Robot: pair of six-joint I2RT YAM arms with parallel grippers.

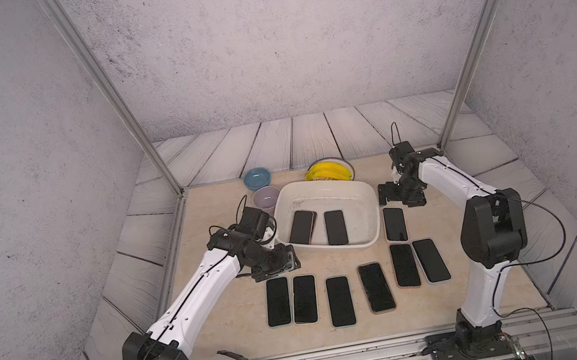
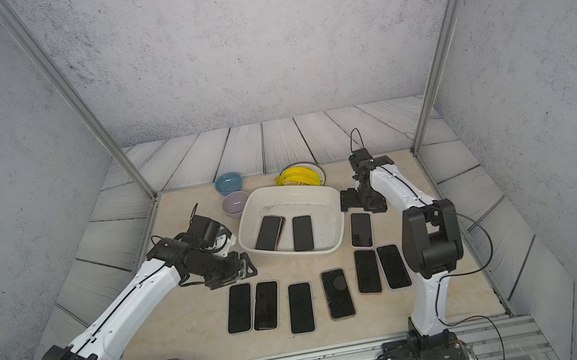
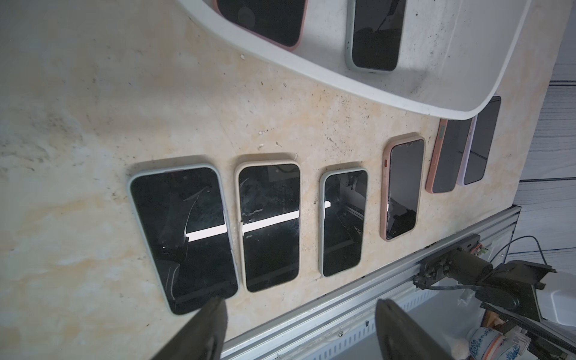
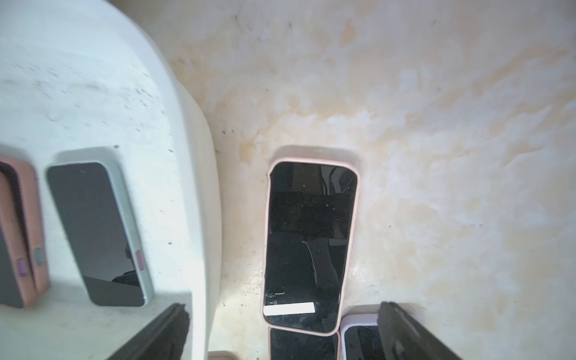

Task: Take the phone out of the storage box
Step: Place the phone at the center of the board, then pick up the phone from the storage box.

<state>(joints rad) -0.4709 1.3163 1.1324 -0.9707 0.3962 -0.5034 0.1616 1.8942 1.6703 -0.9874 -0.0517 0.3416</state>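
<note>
The right gripper hangs with its dark fingers spread wide and nothing between them, just outside the right wall of the storage box, a large white rounded-rectangular plastic tub with a speckled bottom. Below it, on the beige marbled tabletop, a black-screened phone in a pale pink case lies flat beside that wall, already out. The left gripper is likewise spread and empty. It sits off the box's near-left corner, above a row of black phones laid out on the box's near side.

Inside the box, a black phone in a grey-green case lies flat on the bottom near the middle. To its left a black phone in a dusty pink case lies aslant. The right wrist view hints at a second pink case under it, but I cannot be sure.

The grey-green one looks like the right arm's natural next pick. I would cross the right rim high enough to clear it, turn the wrist so the jaws span the phone's narrow width, and come down square. A flat slab on slick plastic offers little edge to bite. Closing slowly with the fingertips pressed to the bottom should help, and if the phone skates, nudging it against the sloping wall may raise an edge. Lift straight up before swinging out.
</note>
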